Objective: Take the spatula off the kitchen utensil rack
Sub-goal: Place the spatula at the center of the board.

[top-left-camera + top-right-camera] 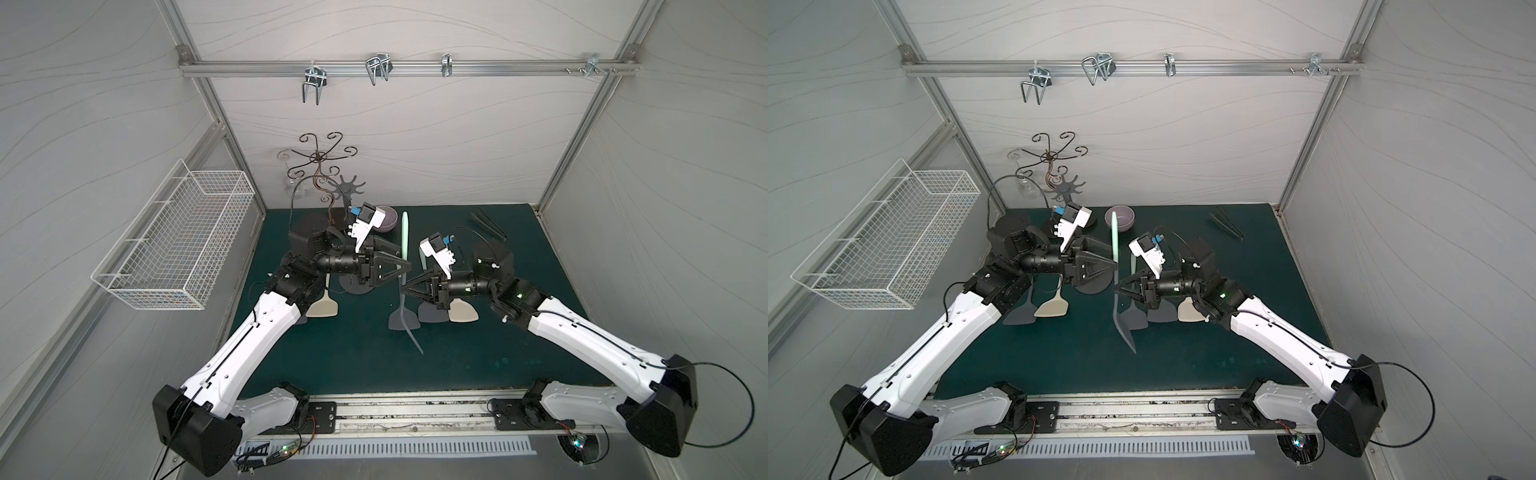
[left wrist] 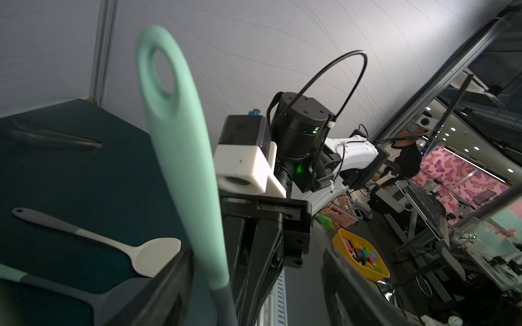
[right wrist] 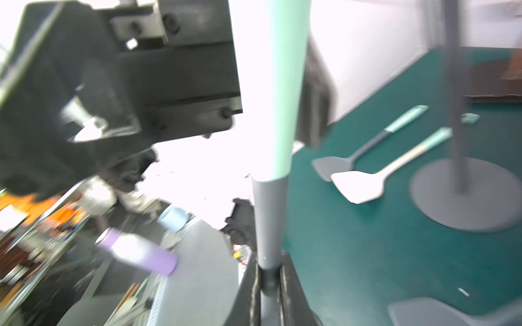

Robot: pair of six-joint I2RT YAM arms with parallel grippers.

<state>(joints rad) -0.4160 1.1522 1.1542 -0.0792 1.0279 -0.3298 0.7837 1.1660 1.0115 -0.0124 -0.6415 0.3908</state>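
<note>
Spatula [image 1: 405, 237]: mint handle with hanging hole, grey neck and blade. Location: upright in the air between both arms, clear of the kitchen utensil rack [image 1: 352, 189]. Right gripper [image 3: 269, 282] is clamped on the grey neck. Left gripper [image 1: 406, 261] has its fingers spread either side of the handle (contact unclear). Handling, judged: light, stiff shaft, bendy blade, matte grippy skin. Best held at the neck, though it may pivot.

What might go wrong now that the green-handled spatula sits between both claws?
1. The right gripper pinches only the spatula's thin grey neck; the long handle above might tip or slip.
2. The left gripper's open jaws flank that handle; drawing back crookedly might knock it.
3. Other spatulas lie on the mat beneath; the blade might snag them.
</note>
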